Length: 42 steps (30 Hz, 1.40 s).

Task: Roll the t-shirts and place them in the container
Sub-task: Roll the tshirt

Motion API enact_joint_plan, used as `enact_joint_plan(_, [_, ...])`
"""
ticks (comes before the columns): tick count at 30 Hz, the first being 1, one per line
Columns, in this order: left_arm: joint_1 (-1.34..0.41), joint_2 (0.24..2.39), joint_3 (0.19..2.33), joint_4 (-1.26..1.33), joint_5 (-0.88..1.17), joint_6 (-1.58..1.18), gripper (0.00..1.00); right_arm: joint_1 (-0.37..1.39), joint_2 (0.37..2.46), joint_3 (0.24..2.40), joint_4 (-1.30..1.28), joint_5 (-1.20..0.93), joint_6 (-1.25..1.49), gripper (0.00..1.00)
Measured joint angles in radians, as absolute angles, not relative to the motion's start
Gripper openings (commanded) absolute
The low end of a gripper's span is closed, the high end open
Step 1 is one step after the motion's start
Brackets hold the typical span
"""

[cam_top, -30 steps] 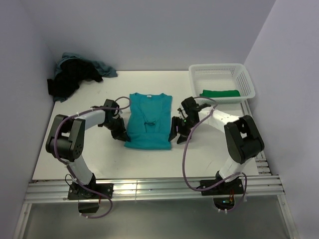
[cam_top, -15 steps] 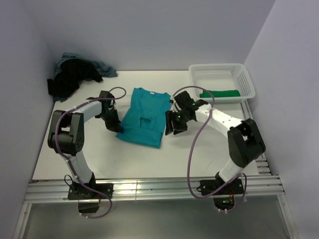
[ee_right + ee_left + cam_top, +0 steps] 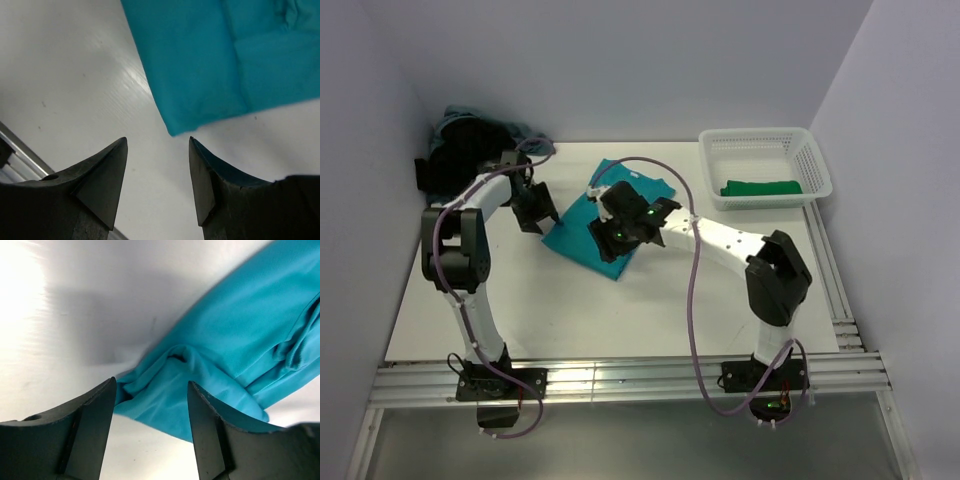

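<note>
— Nearest first: word on the right gripper (image 3: 157, 145)?
— Jaws wide apart, clamped on nothing. Hangs above bare table (image 3: 65, 75), tips pointing down at it.
— And the teal shirt (image 3: 200, 65)?
— Lies flat on the table just ahead of that gripper. Pokes one corner toward the gap between the jaws, stopping just short of the tips. Shows a fold line or two farther from the tips.
— Seen from above?
— Sits skewed, partly hidden under the right wrist. Stretches from there across to the left gripper (image 3: 540, 212).
— State of that one?
— Open as well, jaws apart, gripping nothing. Straddles a bunched corner of the teal shirt: cloth humped up in the gap, close to both jaws, pinched by neither. Cannot tell whether touching either.
— Farther out?
— Well off to the right of the right gripper and beyond it: a basket (image 3: 817, 168) at the far end of the table. Holds a green shirt (image 3: 760, 187), laid inside as a long bundle along the near wall.
— And on the other side?
— Beyond the left gripper and to its left: a pile (image 3: 470, 160) of dark shirts, black over dusty blue, heaped in the far corner, apart from the teal shirt.
</note>
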<state>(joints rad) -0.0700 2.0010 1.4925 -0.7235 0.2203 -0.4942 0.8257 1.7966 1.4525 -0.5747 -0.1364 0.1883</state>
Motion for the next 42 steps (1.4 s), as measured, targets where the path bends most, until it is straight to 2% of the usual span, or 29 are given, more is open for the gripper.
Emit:
enact_joint_plan(8, [0.068, 1.794, 1.348, -0.710, 0.265, -0.587, 0.62, 0.925, 1.997, 1.655, -0.530, -0.007, 0.084, 0.61])
enact_joint_plan(13, [0.184, 1.592, 1.191, -0.676, 0.327, -0.661, 0.63, 0.954, 2.100, 1.698, -0.508, 0.055, 0.034, 0.62])
enact_joint_plan(17, [0.208, 1.486, 1.110, -0.652, 0.382, -0.700, 0.63, 0.971, 2.165, 1.730, -0.496, 0.105, -0.004, 0.62])
enact_joint_plan(26, [0.211, 1.448, 0.986, -0.620, 0.448, -0.723, 0.63, 0.997, 2.228, 1.768, -0.462, 0.157, -0.051, 0.63])
enact_joint_plan(36, [0.221, 1.432, 0.982, -0.619, 0.448, -0.717, 0.63, 1.002, 2.301, 1.828, -0.446, 0.173, -0.054, 0.62])
enact_joint_plan(39, [0.227, 1.432, 0.982, -0.619, 0.448, -0.715, 0.63, 1.002, 2.305, 1.822, -0.430, 0.176, -0.054, 0.61])
enact_joint_plan(41, [0.233, 1.432, 0.982, -0.618, 0.448, -0.715, 0.63, 1.002, 2.302, 1.805, -0.410, 0.177, -0.055, 0.52])
enact_joint_plan(42, [0.234, 1.432, 0.982, -0.617, 0.449, -0.715, 0.63, 1.002, 2.302, 1.801, -0.403, 0.176, -0.055, 0.44])
